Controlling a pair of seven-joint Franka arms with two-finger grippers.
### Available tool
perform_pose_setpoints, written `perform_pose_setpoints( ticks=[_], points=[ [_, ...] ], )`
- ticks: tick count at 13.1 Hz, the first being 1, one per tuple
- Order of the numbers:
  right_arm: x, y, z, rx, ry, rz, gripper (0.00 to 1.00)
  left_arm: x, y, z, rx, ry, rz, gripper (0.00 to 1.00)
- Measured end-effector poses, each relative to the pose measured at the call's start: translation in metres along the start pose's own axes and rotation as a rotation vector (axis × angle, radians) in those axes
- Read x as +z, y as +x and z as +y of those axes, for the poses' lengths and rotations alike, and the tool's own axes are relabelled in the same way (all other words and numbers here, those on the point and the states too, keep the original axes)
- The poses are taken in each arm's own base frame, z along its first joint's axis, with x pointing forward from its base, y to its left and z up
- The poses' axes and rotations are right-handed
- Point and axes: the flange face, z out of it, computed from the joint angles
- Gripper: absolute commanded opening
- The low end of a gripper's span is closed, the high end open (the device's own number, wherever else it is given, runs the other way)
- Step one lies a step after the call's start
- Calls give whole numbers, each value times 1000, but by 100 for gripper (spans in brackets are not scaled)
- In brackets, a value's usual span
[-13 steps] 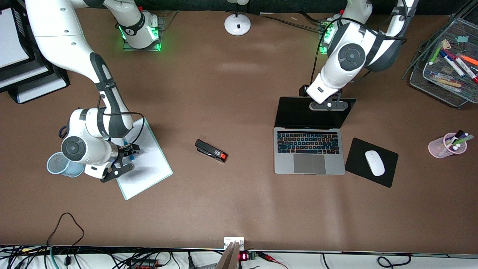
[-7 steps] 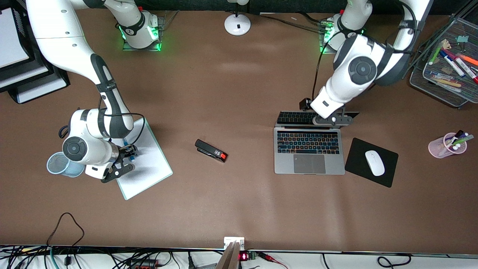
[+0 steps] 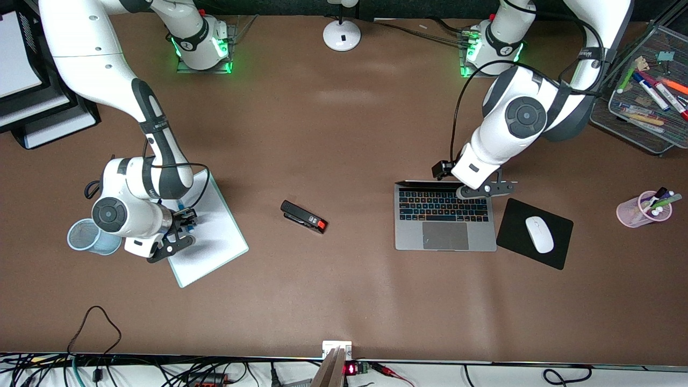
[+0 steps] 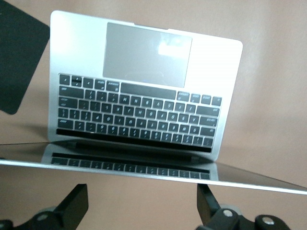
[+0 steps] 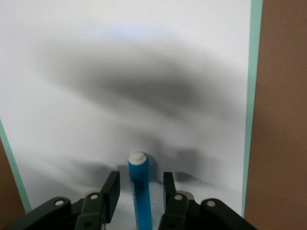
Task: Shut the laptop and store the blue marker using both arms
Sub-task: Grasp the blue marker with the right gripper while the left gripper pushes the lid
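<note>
The silver-grey laptop [image 3: 445,226] lies toward the left arm's end of the table. Its lid is tipped up so steeply that only a thin strip shows above the keys. My left gripper [image 3: 484,189] is at the lid's top edge, open; in the left wrist view the left gripper [image 4: 142,211] has its fingers wide apart by that edge, with the laptop's keyboard [image 4: 139,112] mirrored in the screen. The blue marker [image 5: 140,191], white cap outward, lies on a whiteboard [image 3: 215,242]. My right gripper [image 5: 141,177] straddles it, a small gap on each side. In the front view the right gripper [image 3: 185,217] hides most of the blue marker [image 3: 181,205].
A black stapler [image 3: 303,216] lies mid-table. A black mouse pad [image 3: 559,252] with a white mouse [image 3: 539,234] sits beside the laptop. A blue mesh cup [image 3: 86,236] stands next to the whiteboard. A pink pen cup [image 3: 642,209] and a wire-mesh tray [image 3: 639,123] are at the left arm's end.
The left gripper has pushed the laptop lid from laid-back open to steeply tipped up, moving toward the front camera. The right gripper's fingers have narrowed around the blue marker.
</note>
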Motion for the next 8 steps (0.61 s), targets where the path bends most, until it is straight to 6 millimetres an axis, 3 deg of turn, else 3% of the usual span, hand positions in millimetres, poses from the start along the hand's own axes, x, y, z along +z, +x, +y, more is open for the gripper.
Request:
perform_pose_setpoints(
  ticks=[5,8],
  points=[
    [1,0,0,0,0,-1,44,33,23,-10,-46,-53,13,100],
    [5,1,0,0,-1,1,38,33,34,-13,-62,-75,35,100]
  ],
)
